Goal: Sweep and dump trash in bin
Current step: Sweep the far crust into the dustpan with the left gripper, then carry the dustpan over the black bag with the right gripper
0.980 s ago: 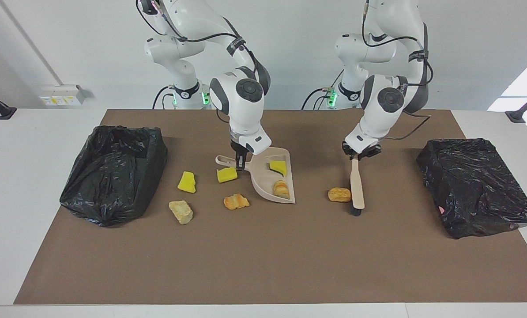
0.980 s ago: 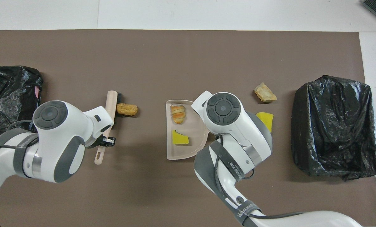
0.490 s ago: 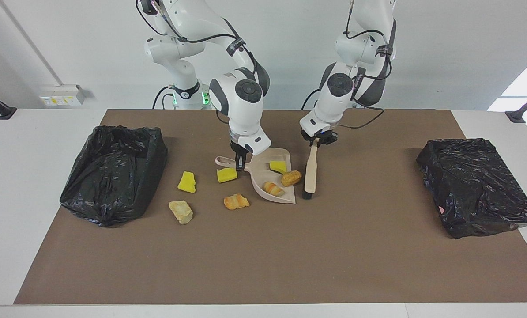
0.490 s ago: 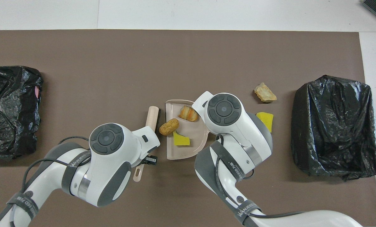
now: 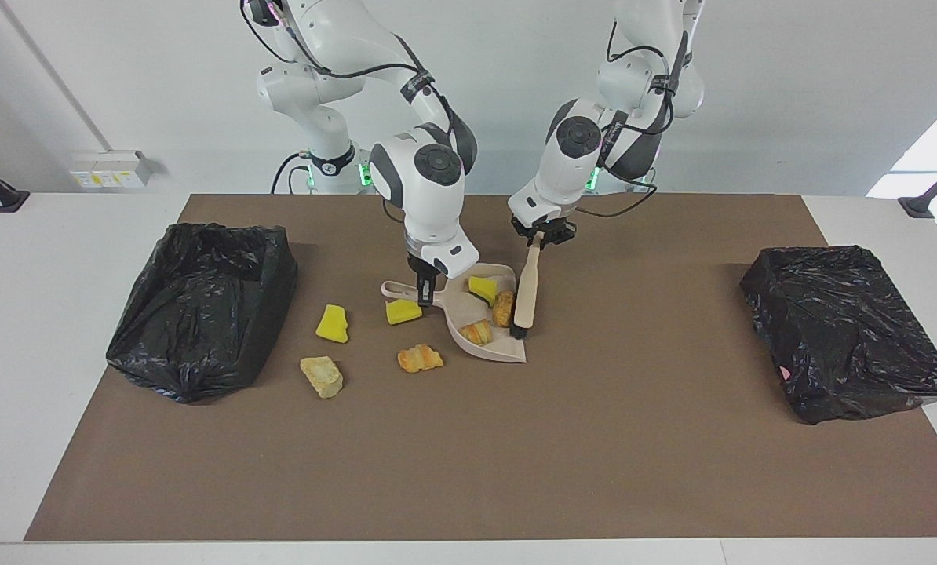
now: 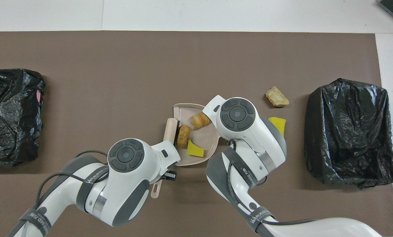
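In the facing view I count seven pieces of trash: three lie in the dustpan (image 5: 480,326), namely a yellow sponge piece (image 5: 482,288), a tan lump (image 5: 504,308) and an orange bread lump (image 5: 477,332); four lie on the brown mat (image 5: 468,439) outside it. Of those four, a yellow chunk (image 5: 402,311) sits just under my right tool (image 5: 426,292), which is clenched on the dustpan's handle; another yellow chunk (image 5: 332,323), a pale lump (image 5: 322,376) and an orange lump (image 5: 420,359) lie toward the right arm's end of the worktop from that tool. My left tool (image 5: 540,238) is clenched on the one brush (image 5: 525,294), whose bristle end rests at the dustpan's open edge, beside the tan lump. Two black-bagged bins (image 5: 202,302) (image 5: 845,329) stand, one at each end. In the overhead view I count only five pieces: three in the dustpan (image 6: 183,112), plus a yellow chunk (image 6: 278,124) and a pale lump (image 6: 277,97) beside the right arm's wrist; the arm hides the others. The brush (image 6: 169,130) runs from under the left arm's wrist to the pan's edge.
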### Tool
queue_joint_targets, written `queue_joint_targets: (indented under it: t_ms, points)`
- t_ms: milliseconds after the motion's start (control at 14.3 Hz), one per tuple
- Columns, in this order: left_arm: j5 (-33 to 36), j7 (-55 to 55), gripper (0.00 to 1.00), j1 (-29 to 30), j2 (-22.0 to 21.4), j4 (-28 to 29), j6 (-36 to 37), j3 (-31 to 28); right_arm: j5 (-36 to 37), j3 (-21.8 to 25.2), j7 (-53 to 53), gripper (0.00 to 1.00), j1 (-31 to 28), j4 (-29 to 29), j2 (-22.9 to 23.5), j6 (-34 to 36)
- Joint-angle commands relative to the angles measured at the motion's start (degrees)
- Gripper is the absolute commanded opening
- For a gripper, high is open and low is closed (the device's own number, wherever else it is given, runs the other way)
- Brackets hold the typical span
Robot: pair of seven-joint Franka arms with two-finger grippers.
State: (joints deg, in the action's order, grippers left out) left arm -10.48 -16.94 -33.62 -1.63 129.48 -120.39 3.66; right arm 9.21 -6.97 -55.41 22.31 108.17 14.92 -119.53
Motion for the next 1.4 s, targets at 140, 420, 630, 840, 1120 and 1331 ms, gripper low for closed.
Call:
queue_joint_targets:
  t_ms: [140, 420, 630, 840, 1120, 1331]
  points:
    - [1.94, -11.77, 0.00, -0.13, -1.70, -2.21, 4.79, -1.11, -0.42, -0.68, -5.74, 0.00, -3.93, 0.81, 0.45, -4.03]
    - [5.29, -18.21, 0.00, -0.92, -6.00, -1.52, 7.89, -0.76, -8.33, -0.68, -12.53, 0.00, -6.49, -0.23, 0.37, -4.66]
    - [5.20, -23.47, 0.00, -3.54, -9.08, 1.72, 5.53, 0.65, -8.51, -0.76, -13.67, 0.00, -8.15, -3.48, -0.51, -1.42]
    - [5.20, -28.75, 0.00, -9.87, -11.55, 7.87, -0.10, 0.74, -9.12, -0.68, -17.35, 0.00, -10.96, -7.88, -1.04, 4.56]
    - [5.20, -29.03, 0.00, -14.71, -11.55, 12.54, -2.31, 0.74, -8.95, -0.68, -26.13, 0.00, -17.02, -10.86, -1.56, 9.30]
    - [5.20, -29.38, 0.00, -16.92, -12.60, 15.44, -4.24, 0.74, -8.60, -0.50, -30.62, 0.00, -21.33, -14.21, -1.56, 12.82]
